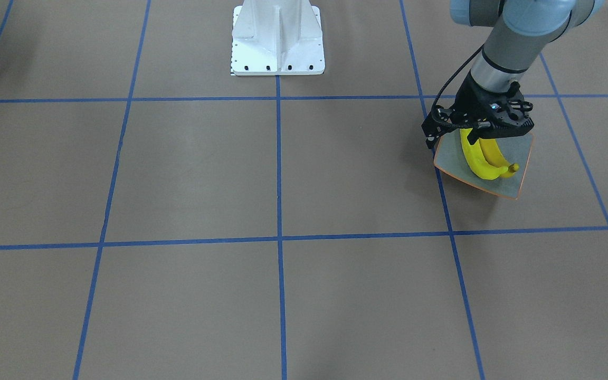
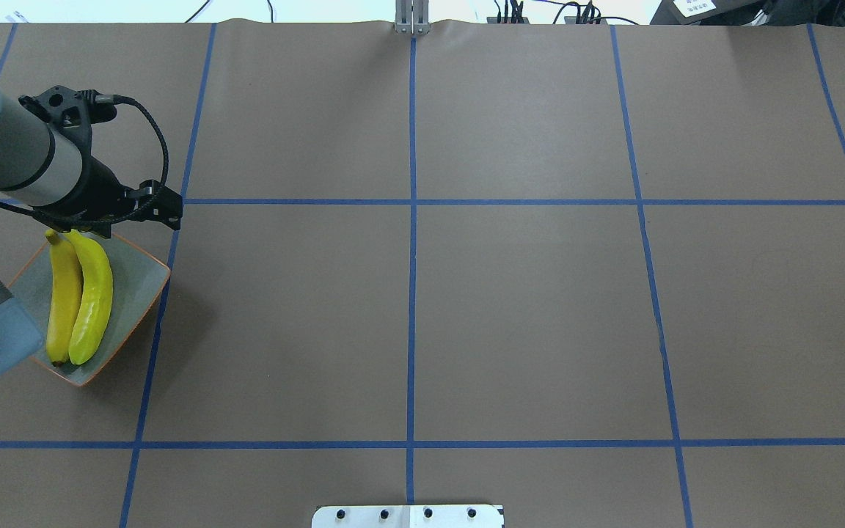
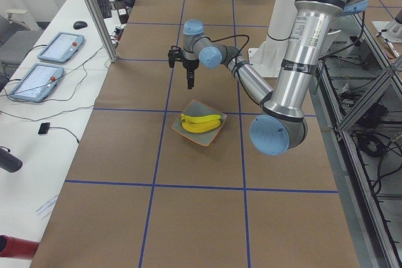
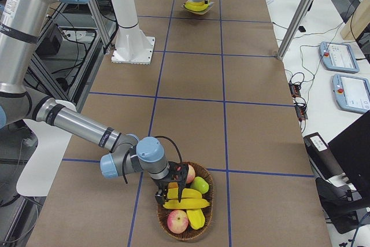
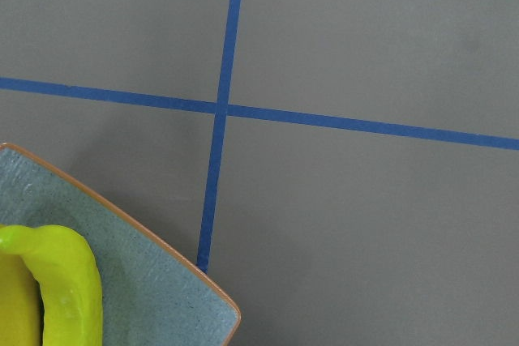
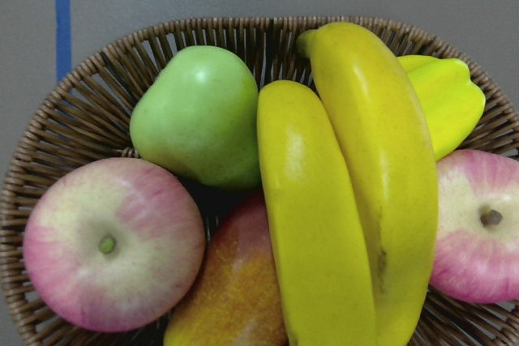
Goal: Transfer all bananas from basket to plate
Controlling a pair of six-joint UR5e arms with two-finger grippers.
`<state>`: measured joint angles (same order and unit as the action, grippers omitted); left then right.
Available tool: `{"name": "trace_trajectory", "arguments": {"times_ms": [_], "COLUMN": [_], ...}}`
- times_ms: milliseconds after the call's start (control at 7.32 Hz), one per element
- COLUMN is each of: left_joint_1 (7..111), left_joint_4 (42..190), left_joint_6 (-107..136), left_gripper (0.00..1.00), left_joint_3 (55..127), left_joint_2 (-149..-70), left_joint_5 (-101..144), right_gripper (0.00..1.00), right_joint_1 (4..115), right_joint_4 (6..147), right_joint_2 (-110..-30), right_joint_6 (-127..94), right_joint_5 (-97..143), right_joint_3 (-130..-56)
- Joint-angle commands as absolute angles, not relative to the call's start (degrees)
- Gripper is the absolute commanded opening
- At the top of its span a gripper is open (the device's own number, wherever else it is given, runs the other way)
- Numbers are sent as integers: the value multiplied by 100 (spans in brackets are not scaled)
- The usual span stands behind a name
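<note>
Two yellow bananas (image 1: 486, 161) lie side by side on the grey-blue plate (image 1: 452, 161) with the orange rim. They also show in the overhead view (image 2: 78, 301) on the plate (image 2: 133, 282) and in the left wrist view (image 5: 65, 281). My left gripper (image 1: 487, 134) hovers over the plate's far edge (image 2: 85, 233), open and empty. Two more bananas (image 6: 349, 200) lie in the wicker basket (image 6: 81, 95). My right gripper (image 4: 173, 192) hangs just above them at the basket (image 4: 209, 186). It is open.
The basket also holds a green apple (image 6: 199, 111), two pink apples (image 6: 109, 253), an orange-red fruit (image 6: 235, 297) and a yellow-green fruit (image 6: 446, 95). The white robot base (image 1: 277, 37) stands mid-table. Basket and plate sit at opposite ends of the table.
</note>
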<state>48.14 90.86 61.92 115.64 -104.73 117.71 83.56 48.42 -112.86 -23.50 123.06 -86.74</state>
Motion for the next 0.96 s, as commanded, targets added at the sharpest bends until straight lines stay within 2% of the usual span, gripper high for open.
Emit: {"name": "trace_trajectory", "arguments": {"times_ms": [0, 273, 410, 546, 683, 819], "left_joint_1": [4816, 4816, 4816, 4816, 4816, 4816], "left_joint_4": [9088, 9079, 9079, 9079, 9079, 9079], "left_joint_6": [6179, 6179, 6196, 6196, 6196, 6196], "left_gripper": [100, 100, 100, 100, 100, 100], "left_joint_3": [11566, 11566, 11584, 11593, 11593, 11584], "left_joint_2": [-10468, -10468, -10468, -10468, -10476, -10477], "left_joint_5": [11769, 11769, 11769, 11769, 11769, 11769], "right_gripper": [91, 79, 65, 48, 10, 0], "right_joint_1": [8350, 8350, 8350, 8350, 8350, 8350], "right_joint_4": [4834, 4834, 4834, 4834, 4834, 4834], "right_joint_2": [-11233, -11197, -11171, -11162, -11127, -11092], "right_joint_6": [-2347, -2355, -2355, -2303, -2242, -2224], "right_joint_5": [12296, 12296, 12296, 12296, 12296, 12322], "right_joint_3": [-8544, -8429, -8385, -8350, -8358, -8376]}}
